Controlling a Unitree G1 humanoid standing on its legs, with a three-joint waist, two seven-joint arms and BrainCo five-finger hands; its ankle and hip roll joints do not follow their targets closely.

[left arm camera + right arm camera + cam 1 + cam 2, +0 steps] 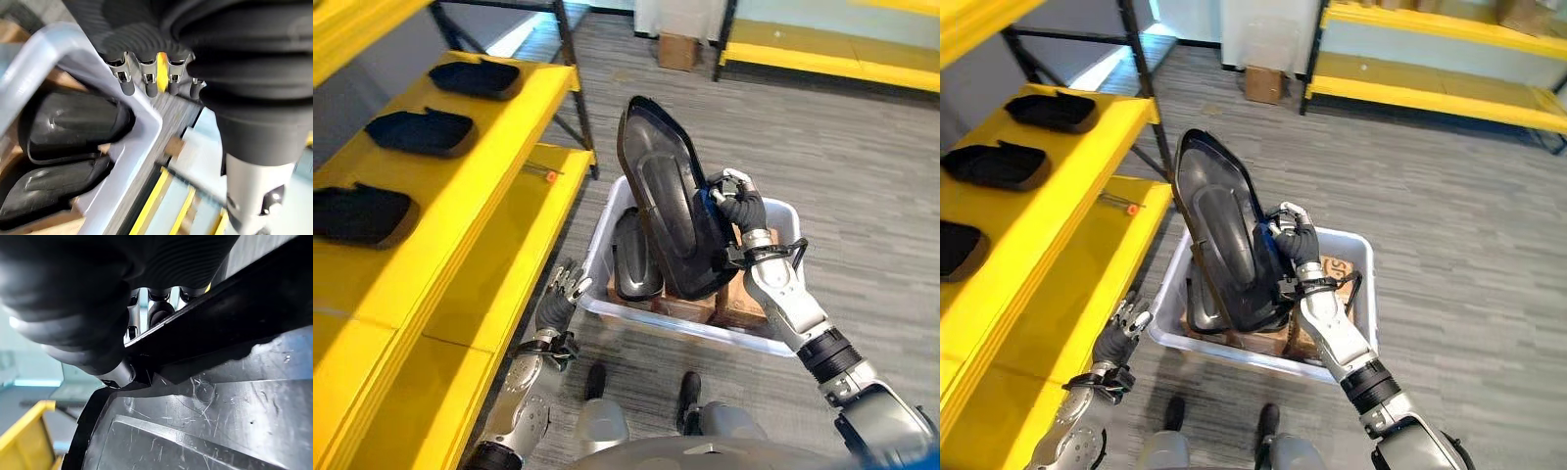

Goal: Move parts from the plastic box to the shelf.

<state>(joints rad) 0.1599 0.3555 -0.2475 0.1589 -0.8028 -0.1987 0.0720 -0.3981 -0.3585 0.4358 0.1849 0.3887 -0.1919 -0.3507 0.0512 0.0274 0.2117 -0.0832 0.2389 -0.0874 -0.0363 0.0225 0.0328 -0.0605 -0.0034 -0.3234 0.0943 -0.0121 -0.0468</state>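
Observation:
A large black moulded part (668, 196) stands tilted on edge above the white plastic box (597, 257), with my right hand (736, 208) shut on its right rim. The right wrist view has the fingers (161, 313) curled over the part's edge (234, 328). Another black part (634, 257) lies inside the box, and the left wrist view has two black parts (73, 122) behind the box wall (142, 115). My left hand (556, 299) hangs open by the box's left side, just short of its wall, holding nothing. Three black parts (423, 131) rest on the yellow shelf (499, 147).
The yellow shelf's lower level (509, 264) runs along my left, close to the box. A dark steel post (576, 78) stands at the shelf's far corner. A cardboard box (677, 51) and another yellow rack (1430, 59) stand farther back on the grey floor.

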